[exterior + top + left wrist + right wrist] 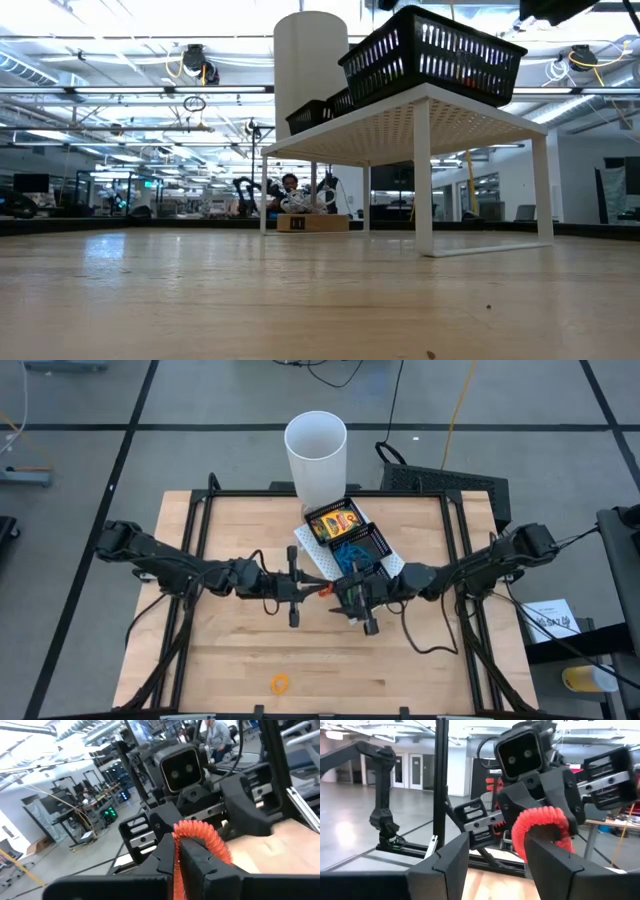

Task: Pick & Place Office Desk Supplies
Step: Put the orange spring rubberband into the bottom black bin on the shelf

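Observation:
A red coiled rubber-band loop (325,588) hangs in the air over the middle of the table, between my two grippers. My left gripper (305,588) is shut on it. My right gripper (345,592) faces it from the right, open, with one finger at the loop (540,817). A yellow-and-green crayon box (335,520) and blue bands (350,550) lie in separate black mesh trays (378,538). The trays sit on a white raised shelf (420,115). An orange band (280,683) lies flat near the table's near edge. My left gripper (176,845) pinches one side of the red loop (186,827) between its two shut fingers, level, coming from the table's left. The loop is lifted clear and arcs out past the fingertips. My right gripper (495,855) is open; the loop arcs over the tip of one finger (547,855). I cannot tell whether they touch.
The tall white cup (316,455) stands at the table's far edge, just behind the trays. The shelf's legs (423,180) stand on the wooden table top (230,650). A black frame (200,520) runs around the table.

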Tool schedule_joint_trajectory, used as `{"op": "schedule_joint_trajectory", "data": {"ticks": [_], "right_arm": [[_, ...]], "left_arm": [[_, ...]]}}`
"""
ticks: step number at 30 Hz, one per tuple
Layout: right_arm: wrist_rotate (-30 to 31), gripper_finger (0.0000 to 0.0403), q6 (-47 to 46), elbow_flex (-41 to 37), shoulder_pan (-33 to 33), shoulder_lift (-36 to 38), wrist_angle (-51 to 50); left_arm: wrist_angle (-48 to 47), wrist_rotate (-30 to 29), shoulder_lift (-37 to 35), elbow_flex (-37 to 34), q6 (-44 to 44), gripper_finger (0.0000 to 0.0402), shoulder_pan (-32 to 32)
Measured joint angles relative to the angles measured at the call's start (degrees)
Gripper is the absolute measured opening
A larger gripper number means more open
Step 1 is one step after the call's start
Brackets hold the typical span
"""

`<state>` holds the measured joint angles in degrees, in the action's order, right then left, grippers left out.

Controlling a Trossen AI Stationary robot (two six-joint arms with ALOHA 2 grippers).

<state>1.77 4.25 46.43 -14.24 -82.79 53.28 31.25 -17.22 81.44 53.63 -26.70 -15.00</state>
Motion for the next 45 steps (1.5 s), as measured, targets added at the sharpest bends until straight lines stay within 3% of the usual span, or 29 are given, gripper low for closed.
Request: {"op": "schedule_joint_trajectory", "data": {"ticks": [4, 10, 14, 18, 27, 31, 37, 45], "right_arm": [[-0.6, 0.0183, 0.5, 2.0, 0.0, -2.1, -0.5], [-0.3, 0.0183, 0.9, 2.7, 0.1, -2.9, -1.5], [-0.3, 0.0177, 0.5, 2.7, 0.2, -2.8, -2.4], [-0.2, 0.0143, -0.4, 2.7, 0.3, -2.8, -2.1], [0.0, 0.0023, 1.8, 2.7, 0.4, -2.8, -1.7], [0.0, 0.0014, 2.5, 2.7, 0.4, -2.8, -1.7], [0.0, 0.0007, 2.5, 2.7, 0.4, -2.7, -2.8], [-0.3, 0.0007, 3.1, 2.7, 0.4, 4.1, -14.5]], "left_arm": [[0.7, 2.5, 1.1, 0.0, 1.3, 0.0006, 0.4], [2.0, 2.2, 3.0, 0.0, 1.5, 0.0021, 0.4], [1.9, 1.7, 3.0, 0.0, 0.9, 0.0008, 0.3], [2.3, 1.8, 3.0, 0.0, 0.8, 0.0014, 0.3], [2.0, 2.3, 4.0, 0.0, 2.5, 0.0022, 0.3], [2.0, 2.2, 4.1, 0.0, 3.6, 0.0025, 0.3], [2.8, -5.1, 4.0, 0.0, 12.1, 0.0086, 0.1], [2.0, -10.7, -0.5, 0.0, 11.1, 0.0214, -4.3]]}}
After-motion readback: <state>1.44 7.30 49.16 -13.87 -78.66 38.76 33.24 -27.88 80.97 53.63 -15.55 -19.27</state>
